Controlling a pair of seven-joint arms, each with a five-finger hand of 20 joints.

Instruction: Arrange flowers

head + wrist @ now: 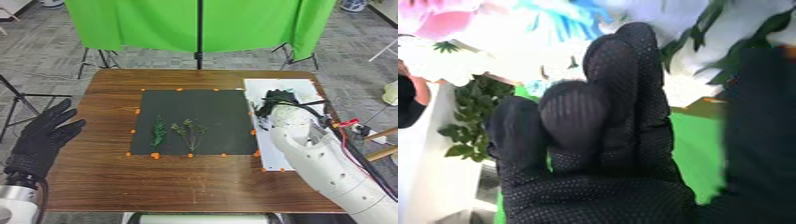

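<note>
Green sprig (159, 134) on black mat (209, 107), left of right robot hand (281, 96), its fingers curled, mostly closed

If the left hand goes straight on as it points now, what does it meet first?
The way of the left hand looks free over the table; beyond, the green cloth seems first, though height is unclear.

Leafy sprig (159, 133), branching stem (192, 141), on dark mat (209, 104)
</note>
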